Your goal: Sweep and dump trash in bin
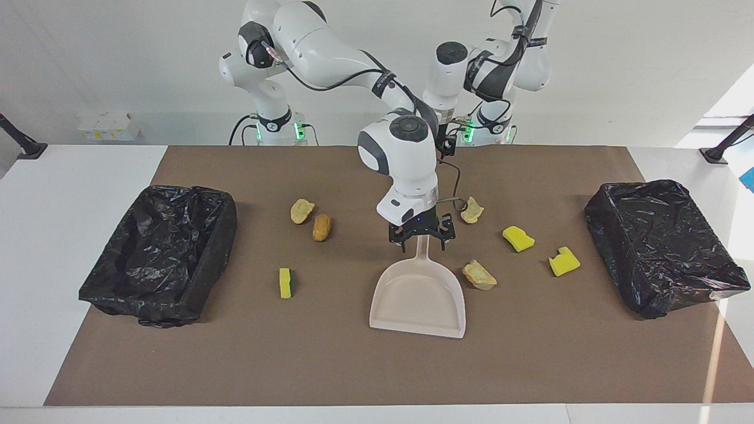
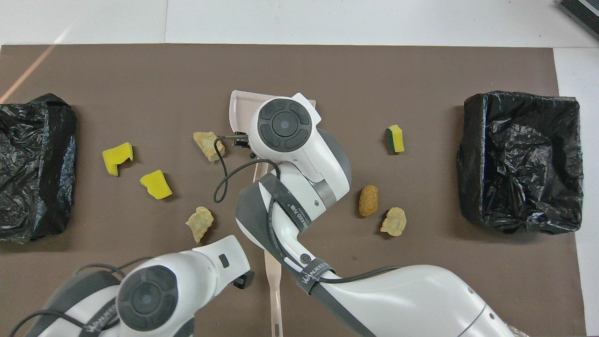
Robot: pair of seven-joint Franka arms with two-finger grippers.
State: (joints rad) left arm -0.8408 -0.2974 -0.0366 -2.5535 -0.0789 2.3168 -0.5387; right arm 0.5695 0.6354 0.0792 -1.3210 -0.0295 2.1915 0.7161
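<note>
Clock: twelve points away from the robots, centred on the dustpan.
Right gripper (image 1: pixel 422 240): well above the top of the dustpan handle (image 1: pixel 422 254).
Right fingers: spread wide, both still above the handle; not touching it.
Left gripper (image 2: pixel 243 280): at six o'clock, just beside a pale flat stick (image 2: pixel 273 285), over the counter (image 1: pixel 530 365).
Left fingers: open, holding nothing.
Dustpan (image 1: pixel 418 297): flat on the counter, mouth toward twelve.
Trash, nine o'clock: a tan lump (image 1: pixel 479 275) just beside the pan; two yellow chunks (image 1: pixel 518 238) (image 1: pixel 564 261) farther out.
Trash, seven o'clock: a tan lump (image 1: pixel 472 210).
Trash, three o'clock: a green-backed sponge (image 1: pixel 285 282).
Trash, four o'clock: an orange-brown oval (image 1: pixel 321 227) beside another tan lump (image 1: pixel 301 211).
Bins: black-bagged, one at three o'clock (image 1: pixel 159 253), one at nine (image 1: pixel 662 247).
</note>
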